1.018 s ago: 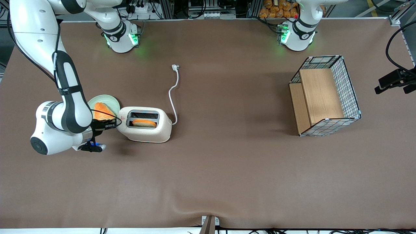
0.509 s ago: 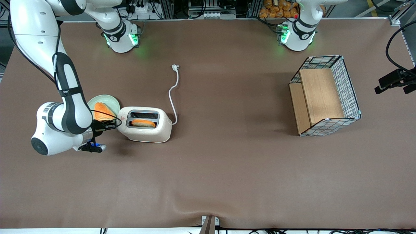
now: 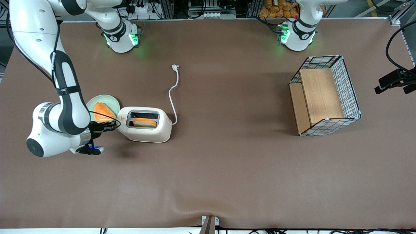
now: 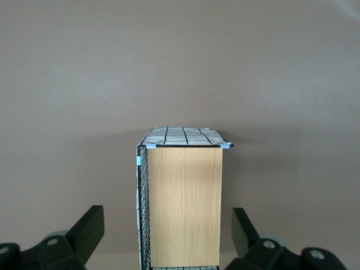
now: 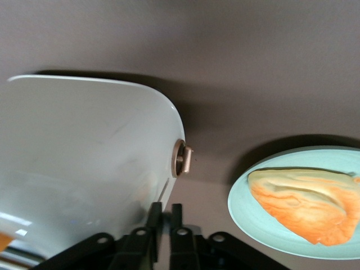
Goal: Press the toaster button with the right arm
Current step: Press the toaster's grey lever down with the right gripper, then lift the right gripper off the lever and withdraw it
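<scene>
The toaster is seen standing on the brown desk toward the working arm's end, with a slice of bread sitting in its slot and a pale green plate holding another piece of bread just beside its end. The gripper of the right arm is held low at that same end of the toaster, its two fingers brought together with only a sliver between them and nothing clamped. In the right wrist view, the button is shown projecting from the rounded end of the toaster body, and the gripper fingers are seen close under it but apart from it, with no contact visible. The press itself is therefore judged to be done, while the withdrawal is judged not yet complete: the fingertips have left the button and remain only to be drawn away.
</scene>
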Robot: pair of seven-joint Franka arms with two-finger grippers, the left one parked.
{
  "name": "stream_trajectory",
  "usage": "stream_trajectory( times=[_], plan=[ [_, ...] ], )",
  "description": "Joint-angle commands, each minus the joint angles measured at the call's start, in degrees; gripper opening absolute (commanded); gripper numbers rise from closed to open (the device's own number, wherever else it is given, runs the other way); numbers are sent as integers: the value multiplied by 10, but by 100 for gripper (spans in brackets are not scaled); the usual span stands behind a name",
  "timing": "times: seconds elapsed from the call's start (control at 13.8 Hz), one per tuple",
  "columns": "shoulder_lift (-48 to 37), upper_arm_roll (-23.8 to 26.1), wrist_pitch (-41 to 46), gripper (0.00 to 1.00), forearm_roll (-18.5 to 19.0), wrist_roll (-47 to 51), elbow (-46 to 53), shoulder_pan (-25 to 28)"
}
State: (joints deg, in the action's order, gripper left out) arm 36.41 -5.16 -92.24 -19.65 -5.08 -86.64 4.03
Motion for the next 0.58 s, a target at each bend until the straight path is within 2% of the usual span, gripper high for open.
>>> stream_trajectory(
  times=[0.0, 0.51],
  plan=[
    [-13, 0, 12, 100, -1, -9, 17, -11],
    [-44, 0, 12, 100, 22, -23, 25, -10]
  ],
)
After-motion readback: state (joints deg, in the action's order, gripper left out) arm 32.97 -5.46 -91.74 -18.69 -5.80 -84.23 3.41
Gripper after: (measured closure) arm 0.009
